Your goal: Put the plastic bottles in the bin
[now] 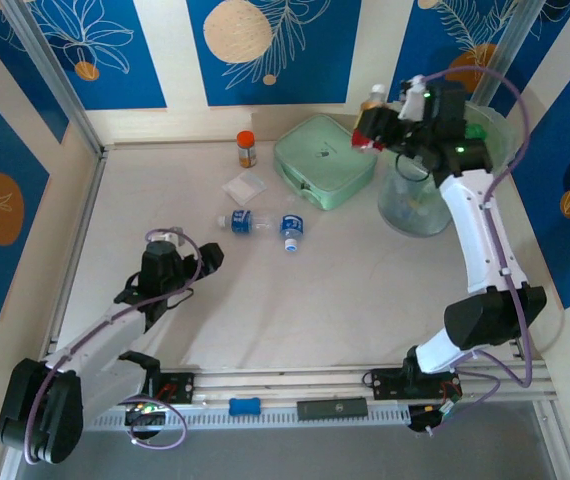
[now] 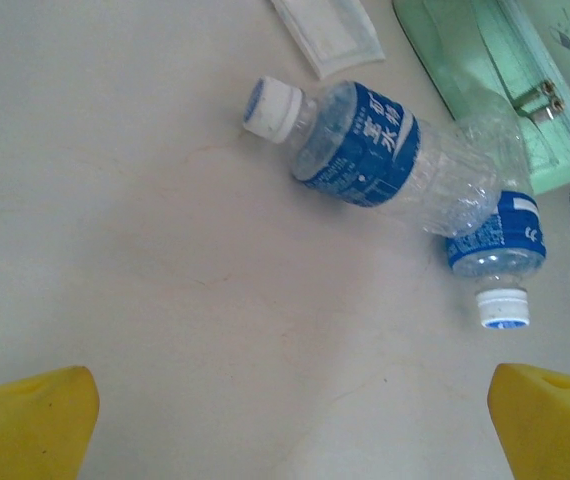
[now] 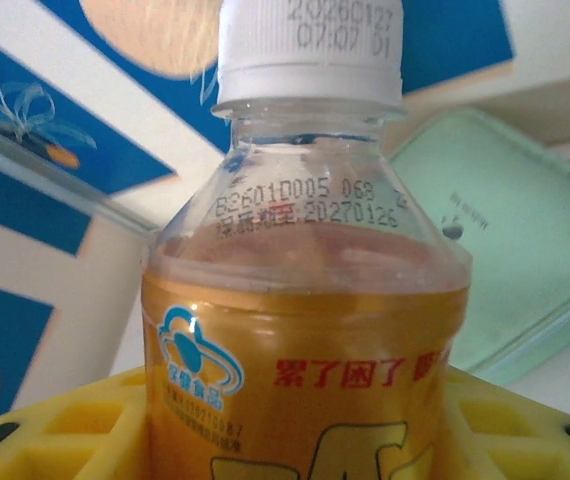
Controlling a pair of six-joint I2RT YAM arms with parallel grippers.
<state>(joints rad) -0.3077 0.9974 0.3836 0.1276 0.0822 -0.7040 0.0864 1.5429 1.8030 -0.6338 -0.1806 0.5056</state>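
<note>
Blue and cream leaf-print panels wall a pale table (image 1: pixel 295 300). In the top view, the bin (image 1: pixel 405 212), a tall clear tub lined with a pale green bag, stands at 2 o'clock. The right arm partly covers it.

The right gripper (image 3: pixel 295 430) is clenched on an amber bottle (image 3: pixel 305 330), yellow fingers (image 3: pixel 65 430) at either side of it. In the top view that hand sits at the bin's 10 o'clock; it is high above the table. The bottle has a white cap, a clear neck and an orange-yellow label that runs off the picture's bottom edge. The cap reads "20260127 07:07 D1" and the neck "20270126". The label shows red Chinese characters and a blue logo.

2 clear bottles lie on their sides near the centre, touching. Both have blue labels with white Chinese characters too small to read. The left bottle (image 2: pixel 365 150) points its white cap to 10 o'clock in the left wrist view. The right bottle (image 2: pixel 495 245) points its cap to 6 o'clock.

The left gripper (image 2: pixel 290 420) is released wide at 8 o'clock, holding nothing.

A mint case (image 1: pixel 320 160) lies at 12 o'clock, just beside the bin.
</note>
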